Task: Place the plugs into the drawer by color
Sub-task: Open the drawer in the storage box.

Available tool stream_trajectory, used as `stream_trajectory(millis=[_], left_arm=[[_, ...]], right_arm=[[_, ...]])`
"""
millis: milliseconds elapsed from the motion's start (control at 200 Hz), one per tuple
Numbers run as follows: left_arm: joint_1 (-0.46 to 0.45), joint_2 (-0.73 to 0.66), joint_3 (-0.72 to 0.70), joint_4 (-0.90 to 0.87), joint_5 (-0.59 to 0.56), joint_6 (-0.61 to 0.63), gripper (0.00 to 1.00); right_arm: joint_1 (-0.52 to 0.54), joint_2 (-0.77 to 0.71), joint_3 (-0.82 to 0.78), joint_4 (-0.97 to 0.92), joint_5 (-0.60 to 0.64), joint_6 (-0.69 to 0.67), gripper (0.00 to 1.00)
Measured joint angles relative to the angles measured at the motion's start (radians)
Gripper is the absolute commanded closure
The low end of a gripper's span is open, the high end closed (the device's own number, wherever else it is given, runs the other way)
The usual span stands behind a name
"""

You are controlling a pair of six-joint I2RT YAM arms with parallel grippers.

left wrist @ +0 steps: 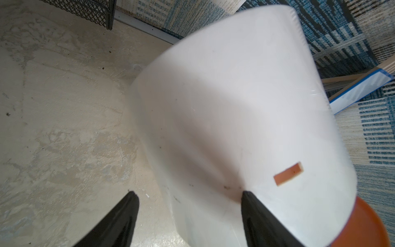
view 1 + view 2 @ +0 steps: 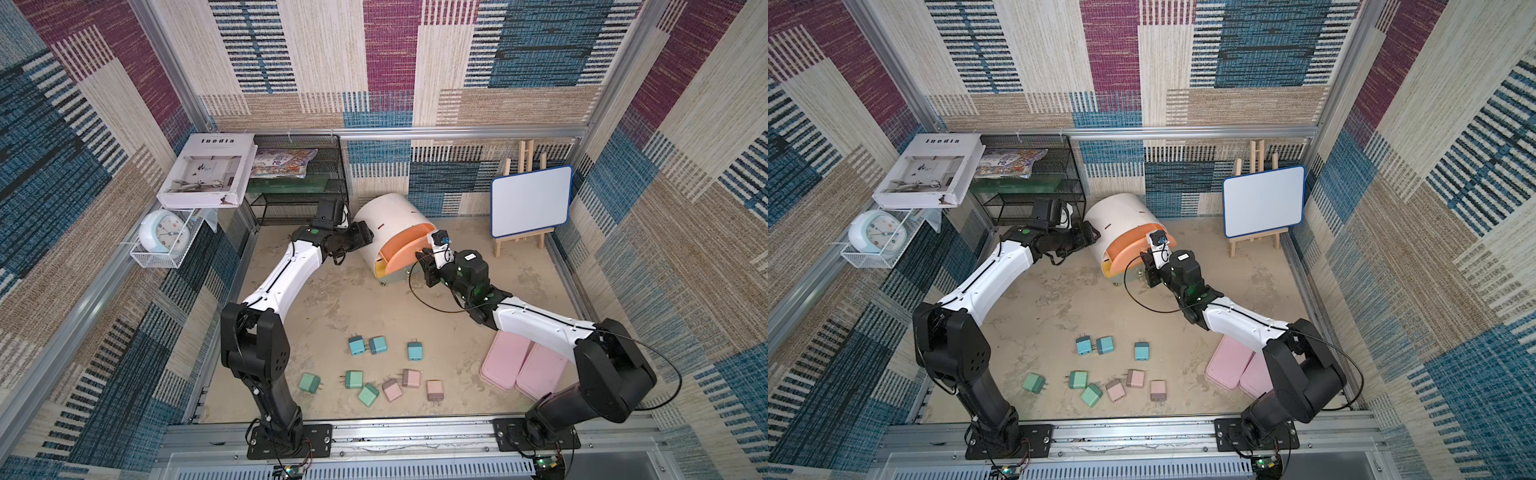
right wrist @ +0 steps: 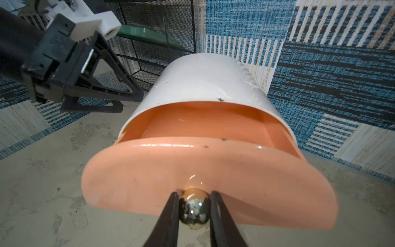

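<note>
Gripping the silver knob (image 3: 194, 208) of the peach-orange top drawer (image 3: 192, 166), the right gripper (image 3: 194, 193) has its two black jaws closed tight on either side of the ball. That drawer stands partway out of the white barrel-shaped cabinet (image 2: 386, 216), and the right wrist camera sees its peach inside. In both top views the cabinet sits toward the back of the beige tabletop (image 2: 332, 299), between a black wire-mesh rack (image 2: 299, 183) and a small whiteboard on a wooden easel (image 2: 530, 201). Slivers of a yellow drawer front (image 2: 379, 262) and a grey-green drawer front (image 2: 395, 276) show beneath the peach one. The left gripper (image 1: 189, 193) is at the cabinet's other side, its jaws partly apart and holding nothing. One fingertip (image 1: 250, 205) appears to touch the white wall, while the other hangs over the tabletop. Near the front edge, between the two arm bases and well apart from the cabinet, the task's pieces lie loose on the tabletop. There are three blue plugs (image 2: 378, 345) in a row farthest from the edge, three mint green plugs (image 2: 353, 379) nearer the left arm's base, and three pale pink plugs (image 2: 411, 378) just beside them toward the right. Two flat pink boxes (image 2: 505, 359) lie side by side beneath the right arm.
</note>
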Motion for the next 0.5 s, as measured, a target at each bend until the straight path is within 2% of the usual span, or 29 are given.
stream_trajectory(millis=[265,501], left_arm=[[0.001,0.005,0.003,0.003,0.005,-0.011,0.21],[0.001,-0.004,0.003,-0.005,0.002,-0.011,0.21]], right_arm=[[0.021,-0.078,-0.093,-0.005,0.022,0.035,0.85],[0.028,-0.076,-0.073,-0.022,0.026,0.039,0.68]])
